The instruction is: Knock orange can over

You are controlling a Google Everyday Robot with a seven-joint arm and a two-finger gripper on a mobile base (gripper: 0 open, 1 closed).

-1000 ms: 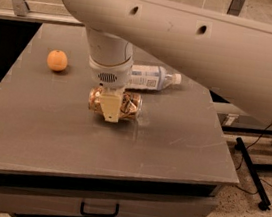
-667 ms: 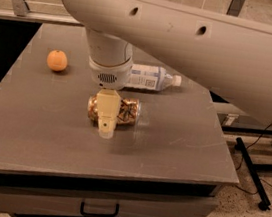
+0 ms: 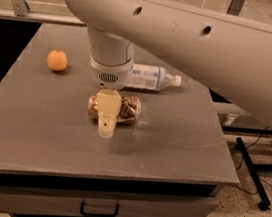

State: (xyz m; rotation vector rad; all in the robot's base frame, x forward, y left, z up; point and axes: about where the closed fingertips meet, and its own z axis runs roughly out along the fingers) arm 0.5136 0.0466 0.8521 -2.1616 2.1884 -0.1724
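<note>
Well, the orange can (image 3: 128,109) is flat on its side mid-counter (image 3: 181,147), same spot as a second ago. The pincer (image 3: 106,126) has twisted and now hangs right in front of it; it's wide apart. Bottle (image 3: 150,77) sits at 1 o'clock. Looks basically done.

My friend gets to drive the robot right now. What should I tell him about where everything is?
Gripper: down low over the middle of the table, right at the orange can and covering part of it from this view.
Orange can: lying on its side on the table.
Also there: a plastic bottle lying down behind the can, and an orange fruit to the left.
Done: the can looks knocked over.
Left: probably just lift the arm away without rolling the can.
</note>
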